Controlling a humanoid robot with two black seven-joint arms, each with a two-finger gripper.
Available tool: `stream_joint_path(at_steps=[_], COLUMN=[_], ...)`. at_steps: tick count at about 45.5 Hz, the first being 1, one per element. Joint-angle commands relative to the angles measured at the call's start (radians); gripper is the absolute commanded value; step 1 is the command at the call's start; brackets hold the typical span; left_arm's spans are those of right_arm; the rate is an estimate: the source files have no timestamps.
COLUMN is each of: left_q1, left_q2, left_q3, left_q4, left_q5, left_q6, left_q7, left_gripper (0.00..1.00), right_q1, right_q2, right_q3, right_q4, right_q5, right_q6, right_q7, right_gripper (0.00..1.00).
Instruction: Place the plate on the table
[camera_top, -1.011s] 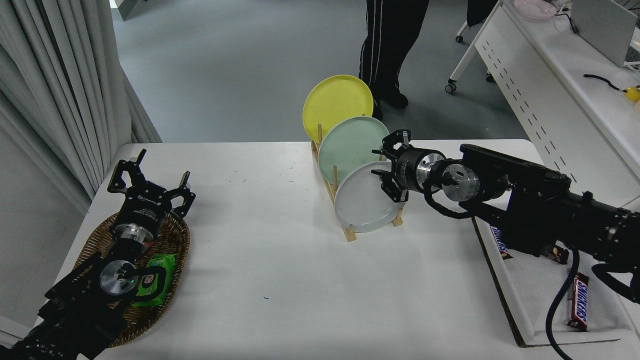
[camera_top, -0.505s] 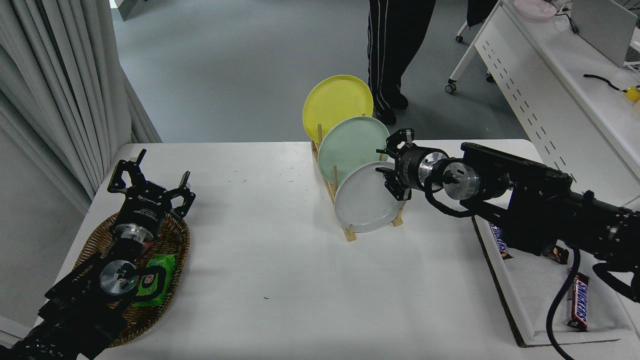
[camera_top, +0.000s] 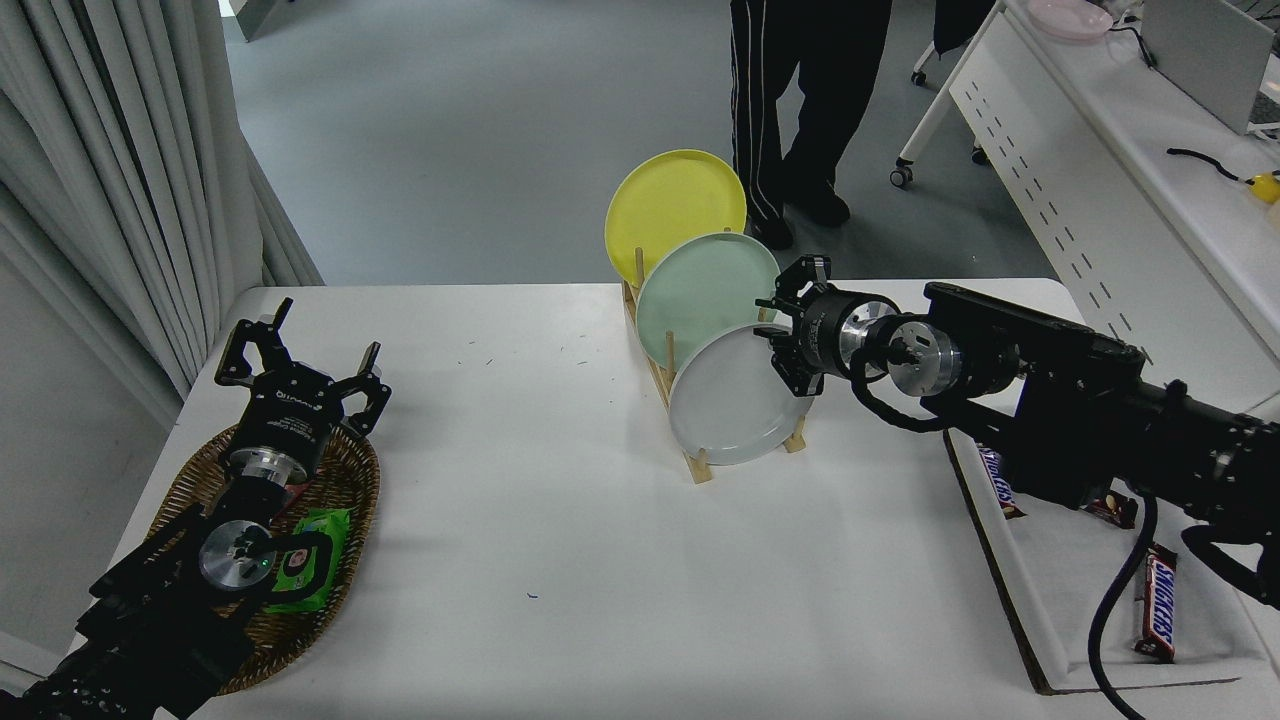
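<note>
The light grey plate (camera_top: 733, 408) stands upright in the front slot of a wooden rack (camera_top: 700, 468) on the white table (camera_top: 560, 560). A mint green plate (camera_top: 700, 285) and a yellow plate (camera_top: 672, 205) stand behind it. My right gripper (camera_top: 779, 338) is nearly closed at the grey plate's upper right rim, with one finger above and one below. I cannot tell whether it touches the rim. My left gripper (camera_top: 300, 352) is open, parked over a wicker basket at the lower left.
The wicker basket (camera_top: 345, 480) holds a green packet (camera_top: 312, 555). A white tray (camera_top: 1060, 600) with candy bars (camera_top: 1158, 605) lies at the right edge under my right arm. A person's legs (camera_top: 800, 100) stand beyond the table. A white perforated desk (camera_top: 1100, 190) is at the far right.
My right gripper has shifted slightly right along the grey plate's rim. The person behind the table has stepped to the right. The plates and left arm have not moved.
</note>
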Motion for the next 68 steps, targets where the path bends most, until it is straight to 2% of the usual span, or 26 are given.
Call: stream_joint_path(at_steps=[1, 21, 35, 58, 68], left_q1=[0.000, 0.000, 0.000, 0.000, 0.000], left_q2=[0.000, 0.000, 0.000, 0.000, 0.000], left_q3=[-0.001, -0.001, 0.001, 0.001, -0.001], left_q4=[-0.001, -0.001, 0.000, 0.000, 0.000], left_q5=[0.000, 0.000, 0.000, 0.000, 0.000], left_q6=[-0.001, 0.001, -0.001, 0.001, 0.001], left_q7=[0.001, 0.000, 0.000, 0.000, 0.001], left_gripper=[1.00, 1.00, 1.00, 1.00, 1.00], right_q1=[-0.001, -0.001, -0.001, 0.006, 0.080], right_q2=[0.002, 0.006, 0.006, -0.026, -0.076], right_q3=[0.002, 0.013, 0.013, 0.077, 0.117], right_q4=[-0.003, -0.003, -0.002, 0.015, 0.017], right_q5=[0.006, 0.006, 0.006, 0.005, 0.009], right_q6=[0.004, 0.005, 0.005, 0.036, 0.036], right_q7=[0.000, -0.012, -0.035, -0.104, -0.146], right_gripper=[0.21, 0.11, 0.00, 0.00, 0.00])
